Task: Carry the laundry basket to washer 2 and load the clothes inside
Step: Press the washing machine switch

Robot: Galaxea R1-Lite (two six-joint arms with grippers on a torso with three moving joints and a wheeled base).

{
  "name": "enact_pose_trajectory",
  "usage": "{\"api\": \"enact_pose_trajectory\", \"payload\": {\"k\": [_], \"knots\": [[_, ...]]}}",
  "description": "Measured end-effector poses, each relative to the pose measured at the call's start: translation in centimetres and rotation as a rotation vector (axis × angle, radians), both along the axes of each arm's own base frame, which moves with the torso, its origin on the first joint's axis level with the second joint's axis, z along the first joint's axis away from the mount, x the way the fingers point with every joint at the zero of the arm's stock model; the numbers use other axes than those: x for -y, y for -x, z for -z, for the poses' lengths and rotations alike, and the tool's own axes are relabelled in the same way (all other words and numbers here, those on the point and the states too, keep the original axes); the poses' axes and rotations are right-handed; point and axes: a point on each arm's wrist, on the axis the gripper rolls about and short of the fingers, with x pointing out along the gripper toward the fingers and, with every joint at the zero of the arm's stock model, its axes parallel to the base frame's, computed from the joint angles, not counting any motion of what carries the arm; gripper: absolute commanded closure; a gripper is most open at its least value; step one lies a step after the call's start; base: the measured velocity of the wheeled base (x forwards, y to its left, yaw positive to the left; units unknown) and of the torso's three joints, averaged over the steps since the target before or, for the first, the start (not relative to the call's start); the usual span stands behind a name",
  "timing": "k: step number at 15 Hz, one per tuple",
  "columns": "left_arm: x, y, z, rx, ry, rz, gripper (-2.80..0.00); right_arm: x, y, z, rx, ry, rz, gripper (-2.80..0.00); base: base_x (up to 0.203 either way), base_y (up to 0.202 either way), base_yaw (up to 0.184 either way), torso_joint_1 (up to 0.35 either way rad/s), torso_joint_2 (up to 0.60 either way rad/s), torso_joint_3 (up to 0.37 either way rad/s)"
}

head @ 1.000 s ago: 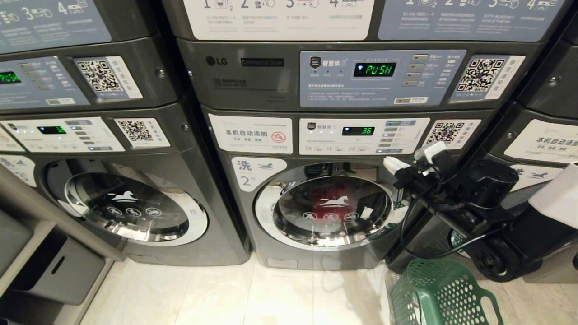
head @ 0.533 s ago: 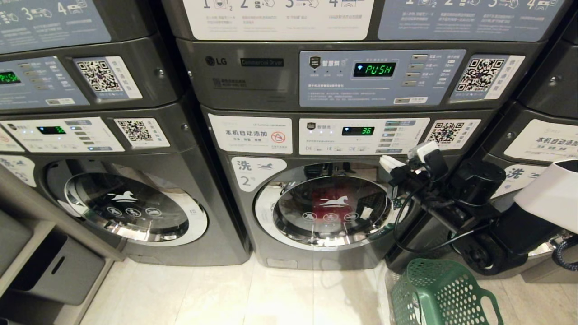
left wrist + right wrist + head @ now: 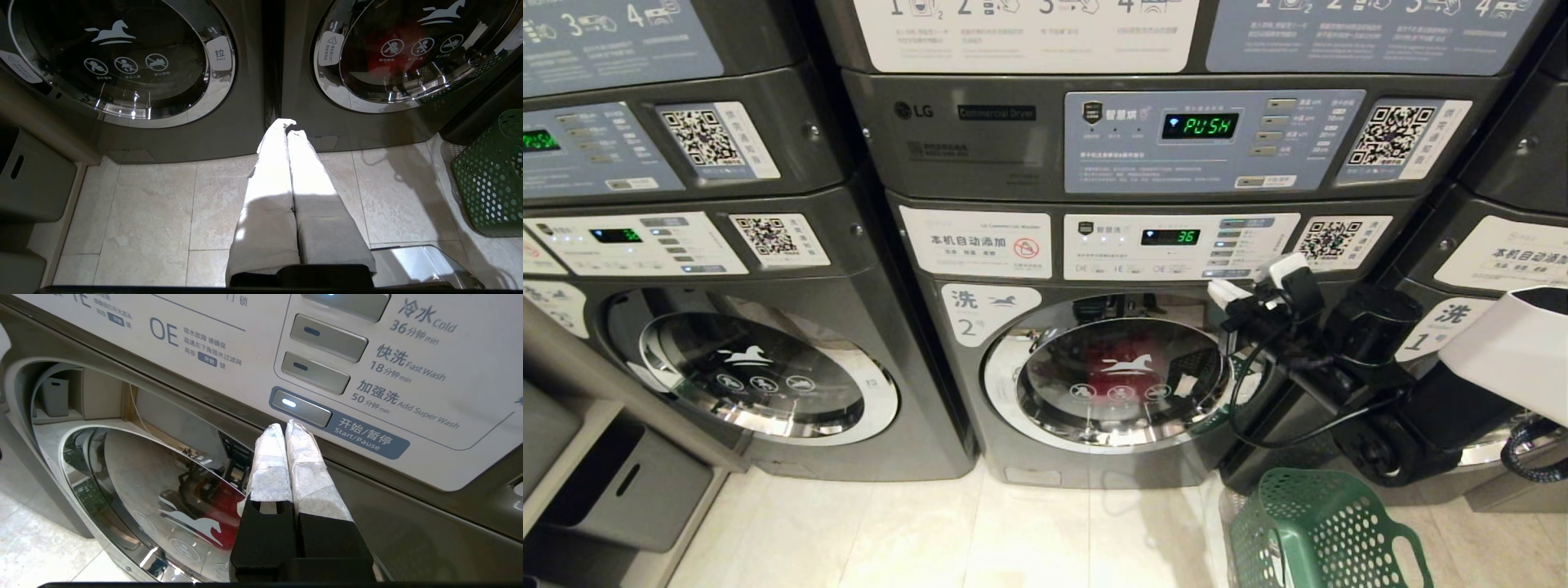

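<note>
The right end effector (image 3: 286,426) has its two fingers pressed together and holds nothing; its tips are just beside the lit Start/Pause button (image 3: 301,407) on the panel of washer 2 (image 3: 1094,441). The washer's door (image 3: 1123,382) is closed, with a red garment (image 3: 1107,363) seen behind the glass. The laundry basket (image 3: 1319,531) stands on the floor (image 3: 915,531), near right of the washer. The left end effector (image 3: 288,124) is also closed and empty, low above the floor.

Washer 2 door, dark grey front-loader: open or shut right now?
Shut. The chrome-rimmed glass door sits flush in the front of dark grey washer 2, and a red garment shows behind the glass.
</note>
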Motion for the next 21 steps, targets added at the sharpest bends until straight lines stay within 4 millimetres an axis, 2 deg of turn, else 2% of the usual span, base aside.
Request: {"api": "enact_pose_trajectory", "payload": {"k": [11, 21], "knots": [[0.0, 0.0, 0.0, 0.000, 0.000, 0.000, 0.00, -0.1, -1.4, -0.3, -0.054, -0.064, 0.068, 0.00, 0.000, 0.000, 0.000, 0.000, 0.00, 0.000], [0.0, 0.0, 0.0, 0.000, 0.001, 0.001, 0.00, 0.1, -0.5, 0.3, -0.060, -0.039, 0.071, 0.00, 0.000, 0.000, 0.000, 0.000, 0.00, 0.000]]}}
